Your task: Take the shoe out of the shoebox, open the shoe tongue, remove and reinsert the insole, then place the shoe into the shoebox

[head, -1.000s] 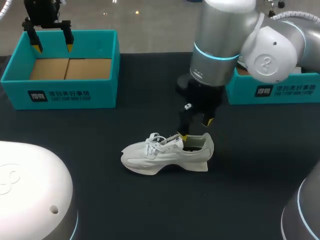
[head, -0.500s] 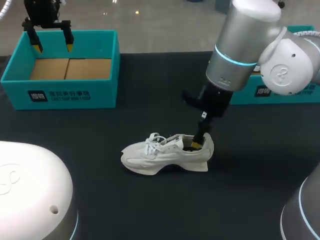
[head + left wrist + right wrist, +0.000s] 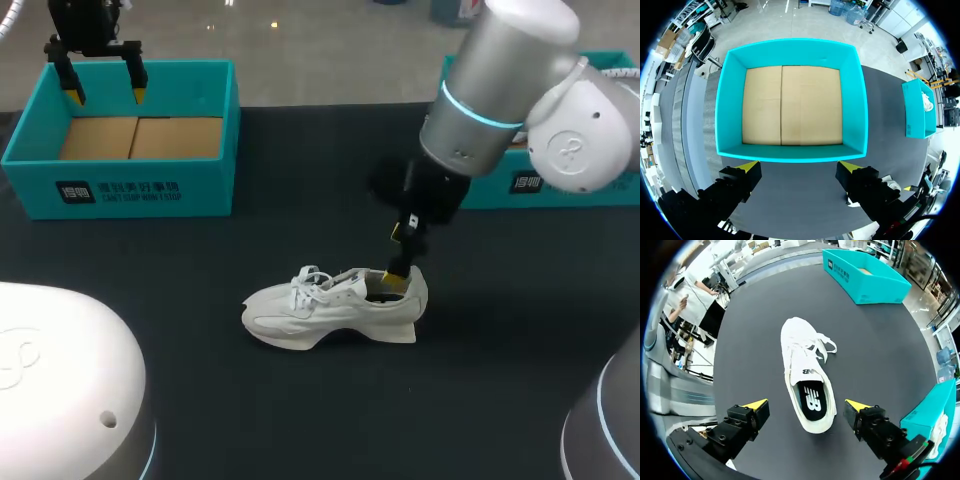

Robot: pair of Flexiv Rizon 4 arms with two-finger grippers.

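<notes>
A white sneaker point(image 3: 335, 305) lies on its sole on the dark table, toe to the left. In the right wrist view the sneaker point(image 3: 802, 360) shows a dark insole point(image 3: 813, 402) inside its opening, with the laces loose. My right gripper point(image 3: 398, 257) hangs open just above the heel; its two fingers point(image 3: 752, 412) stand wide on either side of the heel and touch nothing. The teal shoebox point(image 3: 120, 190) at the back left is empty, with a cardboard floor. My left gripper point(image 3: 799, 167) hovers open above the shoebox's near wall point(image 3: 790, 150).
A second teal box point(image 3: 560, 185) stands at the back right behind my right arm; in the right wrist view this box point(image 3: 935, 410) holds something white. Bare dark table point(image 3: 300, 400) lies around the sneaker.
My right gripper has swung from the tongue to over the heel, dipped at the shoe's opening, then risen a little. The sneaker and my left arm have not moved.
</notes>
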